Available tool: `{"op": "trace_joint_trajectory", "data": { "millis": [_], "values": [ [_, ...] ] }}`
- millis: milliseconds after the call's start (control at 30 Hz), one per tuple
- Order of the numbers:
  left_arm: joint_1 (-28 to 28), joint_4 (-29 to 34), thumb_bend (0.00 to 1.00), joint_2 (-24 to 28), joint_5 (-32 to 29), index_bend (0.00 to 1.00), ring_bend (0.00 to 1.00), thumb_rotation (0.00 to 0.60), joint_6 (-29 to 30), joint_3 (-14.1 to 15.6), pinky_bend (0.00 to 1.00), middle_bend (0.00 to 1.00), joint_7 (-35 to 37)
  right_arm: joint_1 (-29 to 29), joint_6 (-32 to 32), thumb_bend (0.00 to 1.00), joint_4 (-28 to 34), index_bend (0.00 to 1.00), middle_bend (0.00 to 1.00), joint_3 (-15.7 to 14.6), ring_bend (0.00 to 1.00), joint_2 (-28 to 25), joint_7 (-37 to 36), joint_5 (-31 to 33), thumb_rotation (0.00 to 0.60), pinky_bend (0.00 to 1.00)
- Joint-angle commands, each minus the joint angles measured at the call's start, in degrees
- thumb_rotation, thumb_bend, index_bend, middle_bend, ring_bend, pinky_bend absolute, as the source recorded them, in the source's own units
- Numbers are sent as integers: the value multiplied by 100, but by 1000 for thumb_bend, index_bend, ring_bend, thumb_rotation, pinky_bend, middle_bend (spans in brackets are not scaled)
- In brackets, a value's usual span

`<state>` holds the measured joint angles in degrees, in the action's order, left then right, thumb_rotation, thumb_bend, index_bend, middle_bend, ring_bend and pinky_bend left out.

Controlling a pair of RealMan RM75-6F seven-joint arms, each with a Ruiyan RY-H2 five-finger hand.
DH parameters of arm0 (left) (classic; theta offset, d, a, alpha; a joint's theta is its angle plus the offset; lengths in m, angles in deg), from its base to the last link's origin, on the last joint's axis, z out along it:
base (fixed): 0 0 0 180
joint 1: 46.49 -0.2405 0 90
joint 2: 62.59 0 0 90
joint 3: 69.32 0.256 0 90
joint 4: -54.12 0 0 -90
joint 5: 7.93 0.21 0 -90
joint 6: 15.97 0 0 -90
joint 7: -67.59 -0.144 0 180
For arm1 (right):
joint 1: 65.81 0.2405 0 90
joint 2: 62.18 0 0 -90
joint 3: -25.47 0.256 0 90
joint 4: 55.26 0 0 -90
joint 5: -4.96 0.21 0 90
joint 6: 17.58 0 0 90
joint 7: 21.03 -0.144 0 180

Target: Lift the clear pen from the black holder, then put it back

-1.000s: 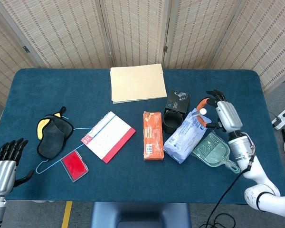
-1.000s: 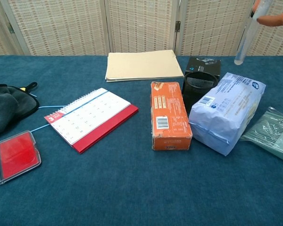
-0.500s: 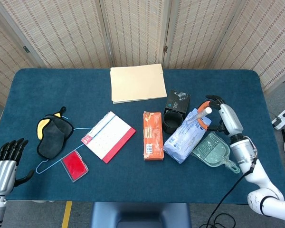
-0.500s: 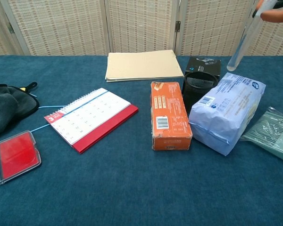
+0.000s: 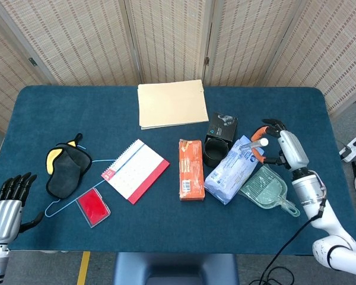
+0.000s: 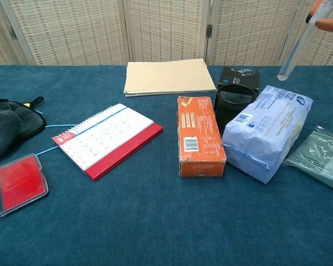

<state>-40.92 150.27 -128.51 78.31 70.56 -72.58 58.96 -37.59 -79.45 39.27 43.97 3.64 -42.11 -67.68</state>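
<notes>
Woven screens stand behind a blue counter [image 5: 77,101]. Orange-tipped fingers [image 5: 256,148] of the right hand [image 5: 283,147] pinch the clear pen [image 6: 297,49] near its top; it hangs tilted in the air, tip down, above the blue-white packet [image 6: 266,130] and to the right of the black holder [image 6: 233,100], touching neither. So the lift looks done, and what is left is to bring the pen left over the holder's mouth and lower it in.

The left hand [image 5: 6,205] hovers over the near-left corner, fingers apart, holding nothing.

By my count: one pen, one holder, one small black box [image 5: 223,125] behind it, one orange box [image 5: 190,169], one packet, one green dustpan [image 5: 266,190], one folder [image 5: 172,103], one calendar [image 5: 135,170], one red case [image 5: 93,207], one dark pouch [image 5: 65,169].
</notes>
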Motion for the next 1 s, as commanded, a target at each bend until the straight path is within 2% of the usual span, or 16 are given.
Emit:
{"op": "trace_joint_trajectory", "data": {
  "millis": [33, 100, 200, 300, 433, 500, 533, 667, 800, 1000],
  "values": [
    [0, -7, 262, -3, -3, 113, 77, 600, 2, -2, 106, 113, 9, 48, -907, 463, -489, 636, 394, -83, 125, 503, 2128, -64, 600, 70],
    [3, -12, 261, -7, -5, 113, 77, 600, -2, -3, 106, 113, 13, 40, -869, 463, -390, 636, 395, -63, 125, 498, 2011, 5, 600, 70],
    [5, -23, 261, -16, -4, 113, 78, 600, -4, 1, 106, 113, 27, 7, -505, 463, 2, 636, 395, 2, 126, 306, 1276, 232, 600, 70],
    [6, -36, 261, -19, -10, 113, 78, 600, -4, -1, 107, 112, 43, -32, -21, 463, 368, 636, 394, 97, 128, 3, 233, 383, 600, 74],
    [5, -41, 261, -19, -11, 113, 77, 600, -2, -2, 107, 113, 50, -60, 174, 463, 492, 636, 396, 150, 131, -128, -306, 402, 600, 78],
    [5, -46, 261, -14, -12, 113, 77, 600, -2, -1, 107, 113, 56, -114, 364, 463, 611, 636, 400, 230, 134, -260, -1043, 397, 600, 78],
    [3, -47, 261, -14, -13, 113, 78, 600, 1, -1, 106, 113, 60, -185, 509, 463, 755, 636, 401, 319, 135, -367, -1709, 435, 600, 78],
    [11, -44, 261, -23, -5, 113, 77, 600, -5, 1, 106, 112, 50, -233, 858, 463, 747, 636, 402, 311, 136, -661, -2563, 145, 600, 78],
    [24, -39, 261, -33, -2, 113, 77, 600, -20, 2, 106, 113, 33, -217, 769, 463, 534, 636, 402, 204, 137, -651, -2244, 16, 600, 79],
    [32, -30, 261, -30, -4, 113, 77, 600, -20, -3, 106, 112, 18, -137, -2, 463, 120, 636, 402, 45, 140, -170, -173, 167, 600, 79]
  ]
}}
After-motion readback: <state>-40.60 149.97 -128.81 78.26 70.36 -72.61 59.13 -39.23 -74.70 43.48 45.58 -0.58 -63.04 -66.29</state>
